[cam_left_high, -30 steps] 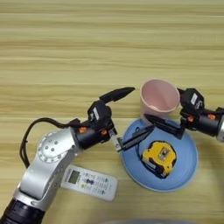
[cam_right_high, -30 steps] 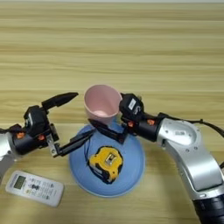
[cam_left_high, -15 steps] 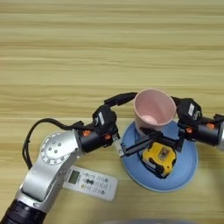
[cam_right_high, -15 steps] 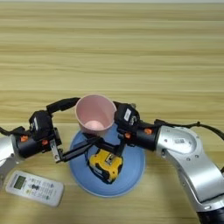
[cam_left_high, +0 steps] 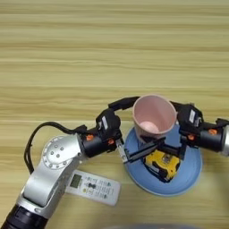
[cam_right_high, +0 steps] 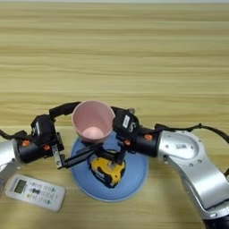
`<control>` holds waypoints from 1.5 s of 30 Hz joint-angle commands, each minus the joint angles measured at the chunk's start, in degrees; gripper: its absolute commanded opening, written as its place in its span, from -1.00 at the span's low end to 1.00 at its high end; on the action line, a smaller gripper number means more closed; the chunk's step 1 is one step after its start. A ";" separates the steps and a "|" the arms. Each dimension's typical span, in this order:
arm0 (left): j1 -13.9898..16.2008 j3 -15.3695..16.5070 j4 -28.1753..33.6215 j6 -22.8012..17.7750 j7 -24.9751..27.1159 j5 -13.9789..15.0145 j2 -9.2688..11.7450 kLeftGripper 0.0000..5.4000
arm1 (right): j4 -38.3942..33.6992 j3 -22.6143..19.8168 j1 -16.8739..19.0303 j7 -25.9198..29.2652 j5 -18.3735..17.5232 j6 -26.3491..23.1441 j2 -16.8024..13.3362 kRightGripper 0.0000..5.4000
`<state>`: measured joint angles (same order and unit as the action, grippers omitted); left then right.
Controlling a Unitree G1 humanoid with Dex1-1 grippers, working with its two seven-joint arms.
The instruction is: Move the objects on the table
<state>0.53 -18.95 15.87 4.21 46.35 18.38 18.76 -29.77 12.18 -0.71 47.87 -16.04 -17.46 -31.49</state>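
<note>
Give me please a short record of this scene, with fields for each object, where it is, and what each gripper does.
pink cup: upright, held up between both grippers, over the far-left rim of the plate
left gripper: jaws open around the cup, one finger behind it, one in front
right gripper: jaws wide around the cup, one finger behind it, one in front
tape measure: lying on the plate, not held
blue plate: on the table, near edge
remote control: flat on the table, left of the plate, under the left arm
table: wooden
</note>
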 commanded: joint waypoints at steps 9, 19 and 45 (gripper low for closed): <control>-0.04 -0.38 -1.21 -0.74 0.04 -1.24 0.08 1.00 | -6.05 2.36 0.69 0.55 -1.44 -1.06 -1.32 0.60; 0.77 -1.26 -1.06 -0.90 1.58 -1.31 1.09 0.92 | -8.62 0.61 -0.41 -0.78 -3.71 -2.47 -0.95 0.60; 0.37 -0.63 -0.96 -0.29 1.06 -0.20 1.06 0.75 | -10.26 -0.40 0.67 -0.65 -5.94 -3.75 -0.49 1.00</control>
<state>0.45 -19.15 16.39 5.39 47.67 20.47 18.86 -36.33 12.90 0.71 46.67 -17.83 -21.94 -33.09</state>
